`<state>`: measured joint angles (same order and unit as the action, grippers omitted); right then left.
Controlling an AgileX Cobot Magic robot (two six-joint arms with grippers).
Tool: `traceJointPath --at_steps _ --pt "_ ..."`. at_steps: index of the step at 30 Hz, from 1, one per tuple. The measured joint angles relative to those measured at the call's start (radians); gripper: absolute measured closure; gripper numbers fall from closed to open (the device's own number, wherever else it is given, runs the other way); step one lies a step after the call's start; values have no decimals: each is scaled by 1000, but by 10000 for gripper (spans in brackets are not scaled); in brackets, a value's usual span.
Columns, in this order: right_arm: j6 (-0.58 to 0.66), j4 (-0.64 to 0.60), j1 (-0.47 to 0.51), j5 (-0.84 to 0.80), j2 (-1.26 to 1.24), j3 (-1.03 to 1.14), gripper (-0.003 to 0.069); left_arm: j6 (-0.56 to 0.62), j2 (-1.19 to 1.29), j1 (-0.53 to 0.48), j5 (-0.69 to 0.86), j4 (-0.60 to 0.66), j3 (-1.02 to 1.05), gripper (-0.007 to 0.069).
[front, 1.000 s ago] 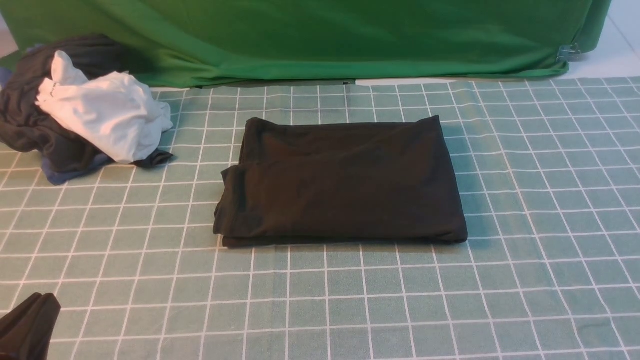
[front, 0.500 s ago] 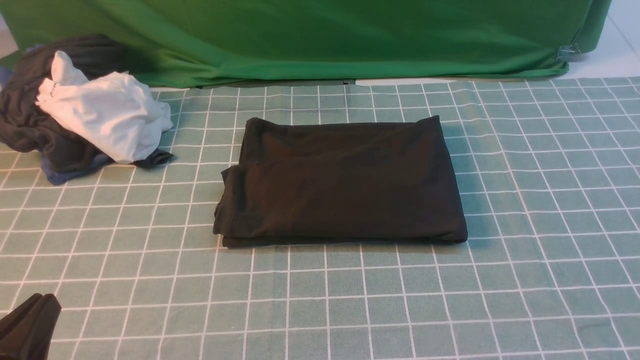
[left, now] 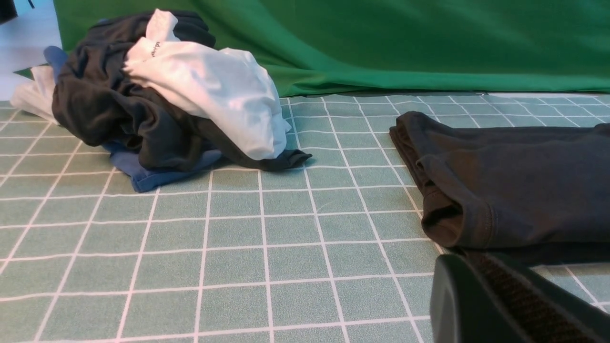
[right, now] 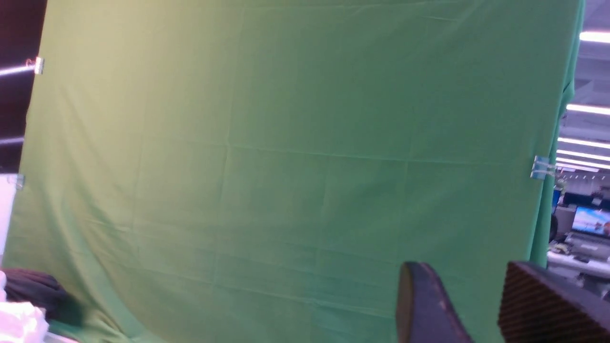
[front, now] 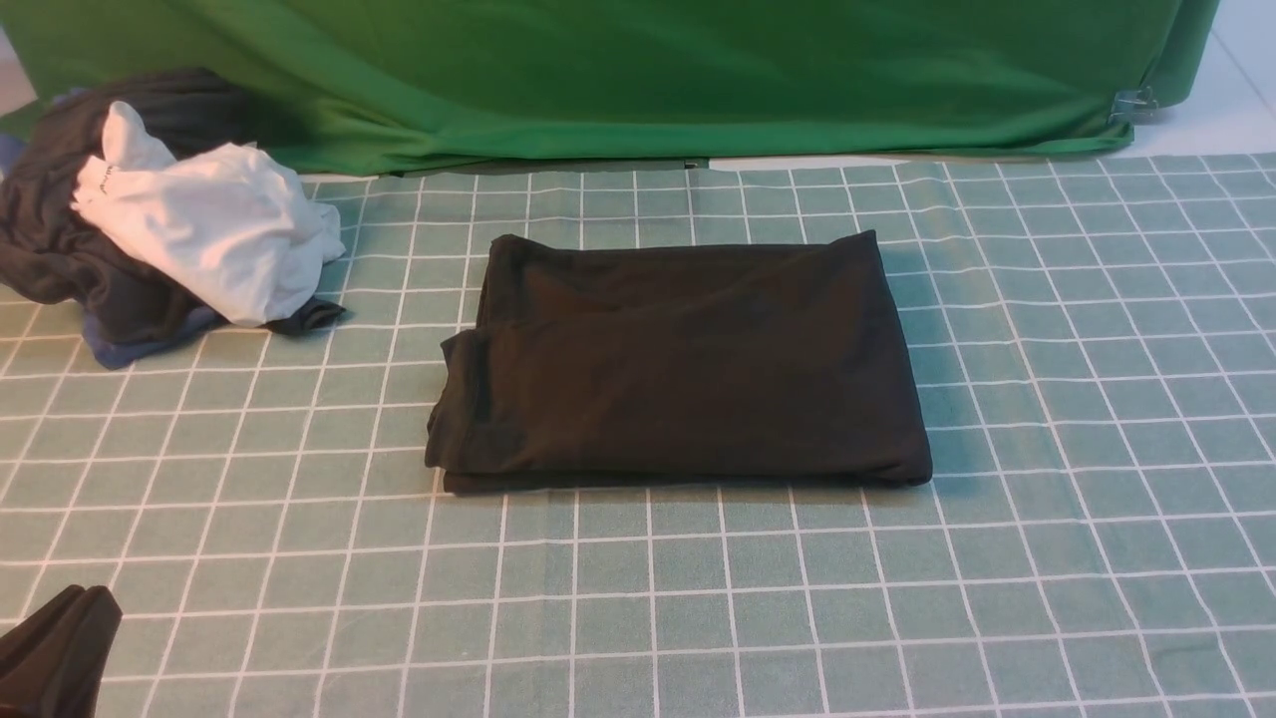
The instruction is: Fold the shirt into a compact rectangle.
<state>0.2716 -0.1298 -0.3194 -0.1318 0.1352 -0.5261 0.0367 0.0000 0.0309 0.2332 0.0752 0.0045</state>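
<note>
I see the large black-brown cotton shirt [front: 683, 364] lying folded into a flat, roughly rectangular stack at the middle of the green checked cloth. Its layered edges show at its left end (one hemmed fold bulges open there), while its right side is a smooth rounded fold. Nothing touches it.

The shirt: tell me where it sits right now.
In the front view the shirt lies folded near the middle of the checked tablecloth, right of the clothes pile and in front of the green backdrop.
</note>
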Motion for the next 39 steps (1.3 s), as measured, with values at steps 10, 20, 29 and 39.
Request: traceJointPath --at_steps 10,20,29,39 --pt "-28 0 0 -30 0 3 421 0 0 0 0 0 0 613" --pt "-56 0 25 -37 0 160 421 0 0 0 0 0 0 613" --pt "-73 31 246 -38 -52 419 421 0 0 0 0 0 0 613" --pt "-87 45 298 -112 -134 529 421 0 0 0 2 0 0 613"
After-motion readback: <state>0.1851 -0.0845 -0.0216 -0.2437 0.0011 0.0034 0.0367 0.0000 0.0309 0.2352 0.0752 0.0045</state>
